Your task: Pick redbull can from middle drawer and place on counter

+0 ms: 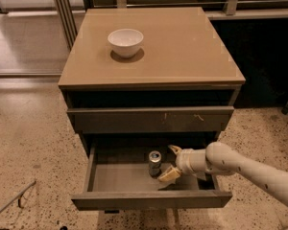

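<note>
Inside the pulled-out grey-brown middle drawer point(101, 176), the pale two-finger gripper point(171, 163) hovers, fingers spread, just beside the upright slim silvery drink can point(155, 163), while a white bowl point(126, 42) rests on the glossy tan counter top point(182, 47).

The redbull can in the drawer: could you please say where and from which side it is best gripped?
Grip the redbull can round its mid-body, horizontally from where the open gripper sits: it stands upright, slim, in the middle drawer.

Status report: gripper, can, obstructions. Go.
Gripper open, inside middle drawer, just right of redbull can. Can upright, not gripped. Nothing between gripper and can; white bowl sits on counter.
</note>
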`<state>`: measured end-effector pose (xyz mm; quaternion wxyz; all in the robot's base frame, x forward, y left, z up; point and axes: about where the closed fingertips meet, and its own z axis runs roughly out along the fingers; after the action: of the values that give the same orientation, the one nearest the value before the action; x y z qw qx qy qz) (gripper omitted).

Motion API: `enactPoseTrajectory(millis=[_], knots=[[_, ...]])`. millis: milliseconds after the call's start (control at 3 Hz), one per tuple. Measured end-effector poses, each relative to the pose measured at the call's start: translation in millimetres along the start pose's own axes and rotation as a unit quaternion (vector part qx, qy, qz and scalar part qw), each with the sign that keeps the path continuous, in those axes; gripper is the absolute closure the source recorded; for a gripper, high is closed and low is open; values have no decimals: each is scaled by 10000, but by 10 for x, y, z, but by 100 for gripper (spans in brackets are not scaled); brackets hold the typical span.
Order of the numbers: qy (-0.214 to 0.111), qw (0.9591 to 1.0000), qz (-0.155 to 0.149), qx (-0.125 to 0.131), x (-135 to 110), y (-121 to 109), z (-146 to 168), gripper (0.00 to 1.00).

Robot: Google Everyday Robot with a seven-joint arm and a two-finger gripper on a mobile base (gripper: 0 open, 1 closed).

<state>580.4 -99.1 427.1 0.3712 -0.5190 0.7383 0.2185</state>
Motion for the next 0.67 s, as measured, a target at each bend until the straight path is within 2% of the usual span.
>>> enactPoseTrajectory(millis=[667], knots=[[-380,9985,-157,-365,-315,73,428,16]])
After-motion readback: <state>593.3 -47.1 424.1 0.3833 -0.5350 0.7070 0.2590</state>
